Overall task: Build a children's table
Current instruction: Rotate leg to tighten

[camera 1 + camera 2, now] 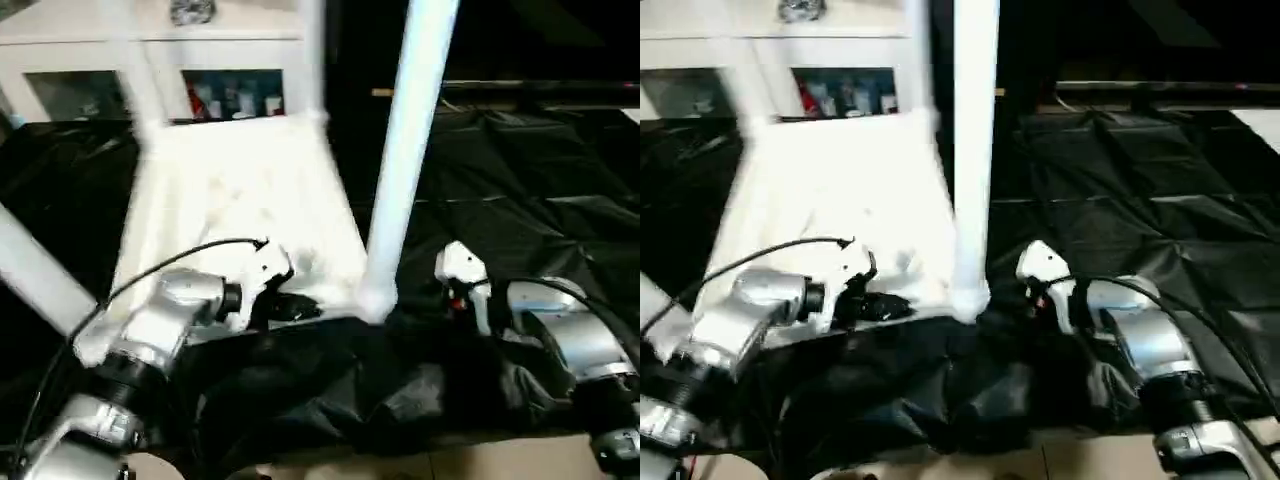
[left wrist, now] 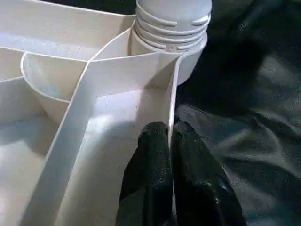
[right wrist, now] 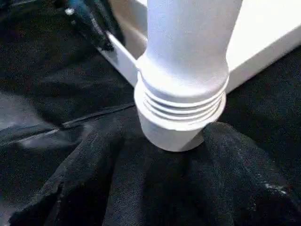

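Observation:
The children's table lies upside down on a black cloth, its white ribbed underside [image 1: 240, 200] facing up. A long white leg [image 1: 410, 150] stands in the near right corner socket [image 2: 171, 28], and its threaded collar [image 3: 181, 110] fills the right wrist view. Two more legs [image 1: 310, 60] rise at the far corners, and a fourth leg [image 1: 40, 280] slants out at the near left. My left gripper [image 2: 170, 136] is shut on the thin near rim of the top, one finger on each side of the wall. My right gripper [image 1: 452, 292] sits just right of the near right leg.
A white glass-door cabinet [image 1: 150, 60] stands behind the table. The crumpled black cloth [image 1: 520, 200] covers the ground to the right and bunches up in front of the table. A strip of pale floor [image 1: 500, 460] shows at the near edge.

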Motion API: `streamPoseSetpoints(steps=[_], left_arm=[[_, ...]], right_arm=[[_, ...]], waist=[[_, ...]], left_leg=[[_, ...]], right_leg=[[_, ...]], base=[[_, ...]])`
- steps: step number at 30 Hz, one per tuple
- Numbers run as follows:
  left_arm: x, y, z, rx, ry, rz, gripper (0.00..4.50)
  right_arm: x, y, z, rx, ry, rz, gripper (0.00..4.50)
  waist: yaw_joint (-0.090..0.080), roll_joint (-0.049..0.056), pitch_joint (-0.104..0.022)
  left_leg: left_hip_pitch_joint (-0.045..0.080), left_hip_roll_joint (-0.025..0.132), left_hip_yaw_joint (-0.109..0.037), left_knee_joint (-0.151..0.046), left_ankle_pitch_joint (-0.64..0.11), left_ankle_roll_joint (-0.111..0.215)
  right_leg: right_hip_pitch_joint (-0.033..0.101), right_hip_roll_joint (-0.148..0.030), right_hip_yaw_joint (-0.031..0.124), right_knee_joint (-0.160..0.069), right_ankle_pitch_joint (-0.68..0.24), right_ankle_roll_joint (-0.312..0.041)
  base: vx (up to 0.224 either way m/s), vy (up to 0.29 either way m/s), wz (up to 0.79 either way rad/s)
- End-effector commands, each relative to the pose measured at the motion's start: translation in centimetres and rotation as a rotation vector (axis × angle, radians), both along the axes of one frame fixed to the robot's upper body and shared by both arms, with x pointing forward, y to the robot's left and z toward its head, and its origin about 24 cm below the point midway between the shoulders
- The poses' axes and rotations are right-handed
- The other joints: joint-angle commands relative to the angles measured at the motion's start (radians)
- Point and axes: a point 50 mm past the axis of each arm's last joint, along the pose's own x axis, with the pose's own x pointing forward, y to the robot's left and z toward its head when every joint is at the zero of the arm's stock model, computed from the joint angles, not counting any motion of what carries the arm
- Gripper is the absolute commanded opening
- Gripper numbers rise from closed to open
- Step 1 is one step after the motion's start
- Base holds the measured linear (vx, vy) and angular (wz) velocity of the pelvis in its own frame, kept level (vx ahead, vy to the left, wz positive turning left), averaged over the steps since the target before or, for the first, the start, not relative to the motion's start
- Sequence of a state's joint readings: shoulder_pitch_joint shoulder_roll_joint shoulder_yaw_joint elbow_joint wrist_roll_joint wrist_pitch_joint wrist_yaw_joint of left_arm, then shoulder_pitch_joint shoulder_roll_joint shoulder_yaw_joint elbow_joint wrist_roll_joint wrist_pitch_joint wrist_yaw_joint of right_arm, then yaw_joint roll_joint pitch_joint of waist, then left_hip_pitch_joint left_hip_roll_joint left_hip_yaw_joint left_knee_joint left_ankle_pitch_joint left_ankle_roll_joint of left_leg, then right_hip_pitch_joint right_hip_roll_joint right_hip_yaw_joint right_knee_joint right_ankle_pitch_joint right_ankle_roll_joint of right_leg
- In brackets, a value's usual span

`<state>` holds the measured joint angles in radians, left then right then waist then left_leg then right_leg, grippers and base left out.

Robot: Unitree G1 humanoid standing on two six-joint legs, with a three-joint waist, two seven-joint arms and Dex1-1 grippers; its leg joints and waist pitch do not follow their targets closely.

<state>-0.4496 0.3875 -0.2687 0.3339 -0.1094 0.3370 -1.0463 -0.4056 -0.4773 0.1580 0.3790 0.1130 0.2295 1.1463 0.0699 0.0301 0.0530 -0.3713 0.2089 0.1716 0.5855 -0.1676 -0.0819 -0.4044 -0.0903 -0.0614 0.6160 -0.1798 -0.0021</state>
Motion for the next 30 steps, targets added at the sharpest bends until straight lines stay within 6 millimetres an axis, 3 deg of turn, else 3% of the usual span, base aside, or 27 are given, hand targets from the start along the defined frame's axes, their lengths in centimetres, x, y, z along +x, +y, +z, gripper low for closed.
streamPoseSetpoints(steps=[1,6,7,8,9,20,22,23,26,30], left_arm=[[-0.1,-0.1,0.7,-0.024,-0.037,0.053,0.0],[-0.9,-1.0,0.4,0.0,-0.067,0.011,0.0],[-0.9,-1.1,0.4,0.0,-0.066,0.006,0.0],[-1.0,-1.2,0.4,-0.002,-0.063,0.001,0.0],[-1.0,-1.3,0.3,0.003,-0.056,-0.005,0.0],[-0.9,-1.3,-0.2,0.042,-0.053,-0.027,0.0],[-0.7,-1.0,-0.1,0.05,-0.057,-0.027,0.0],[-0.6,-0.8,0.0,0.053,-0.06,-0.029,0.0],[-0.5,-0.5,0.0,0.058,-0.061,-0.029,0.0],[-0.4,-0.3,-0.1,0.057,-0.06,-0.017,0.0]], right_arm=[[0.6,0.4,0.4,0.025,-0.026,-0.032,3.41],[1.7,1.6,0.6,0.058,-0.083,-0.104,3.85],[1.8,1.8,0.7,0.057,-0.092,-0.108,3.91],[1.9,2.0,0.6,0.054,-0.096,-0.117,4.05],[2.1,2.3,0.6,0.048,-0.105,-0.135,4.05],[2.5,3.0,0.3,0.056,-0.104,-0.152,4.05],[2.7,3.5,0.1,0.052,-0.101,-0.135,3.89],[2.9,3.7,0.0,0.052,-0.104,-0.135,3.8],[3.1,3.9,0.0,0.056,-0.111,-0.132,3.62],[2.8,4.6,-0.5,0.077,-0.091,-0.112,3.25]], waist=[[0.009,-0.019,-0.067],[0.001,-0.013,-0.069],[0.0,-0.027,-0.068],[0.003,-0.022,-0.068],[0.005,-0.017,-0.068],[0.013,-0.018,-0.068],[0.013,-0.018,-0.069],[0.012,-0.028,-0.069],[0.01,-0.024,-0.067],[0.008,-0.029,-0.065]], left_leg=[[0.001,0.013,0.002,-0.063,-0.209,0.05],[0.004,0.011,0.003,-0.061,-0.204,0.058],[0.004,0.012,0.005,-0.062,-0.209,0.059],[0.004,0.012,0.003,-0.062,-0.209,0.058],[0.006,0.013,0.003,-0.063,-0.207,0.054],[0.006,0.011,0.004,-0.064,-0.21,0.042],[0.006,0.011,0.004,-0.063,-0.209,0.041],[0.004,0.01,0.004,-0.064,-0.208,0.043],[0.008,0.012,0.005,-0.065,-0.229,0.035],[0.006,0.012,0.003,-0.068,-0.24,0.028]], right_leg=[[0.053,-0.041,0.032,-0.077,-0.246,-0.212],[0.05,-0.037,0.031,-0.076,-0.211,-0.226],[0.049,-0.037,0.031,-0.077,-0.216,-0.221],[0.05,-0.039,0.031,-0.074,-0.221,-0.22],[0.048,-0.04,0.032,-0.075,-0.223,-0.218],[0.05,-0.04,0.034,-0.073,-0.201,-0.21],[0.05,-0.04,0.034,-0.073,-0.204,-0.209],[0.05,-0.041,0.033,-0.072,-0.217,-0.209],[0.046,-0.043,0.034,-0.076,-0.251,-0.207],[0.047,-0.042,0.034,-0.077,-0.26,-0.195]], base=[[0.0,0.0,0.0],[0.0,0.0,0.0],[0.0,0.0,0.0],[0.0,0.0,0.0],[0.0,0.0,0.0],[0.0,0.0,0.0],[0.0,0.0,0.0],[0.0,0.0,0.0],[0.0,0.0,0.0],[0.0,0.0,0.0]])
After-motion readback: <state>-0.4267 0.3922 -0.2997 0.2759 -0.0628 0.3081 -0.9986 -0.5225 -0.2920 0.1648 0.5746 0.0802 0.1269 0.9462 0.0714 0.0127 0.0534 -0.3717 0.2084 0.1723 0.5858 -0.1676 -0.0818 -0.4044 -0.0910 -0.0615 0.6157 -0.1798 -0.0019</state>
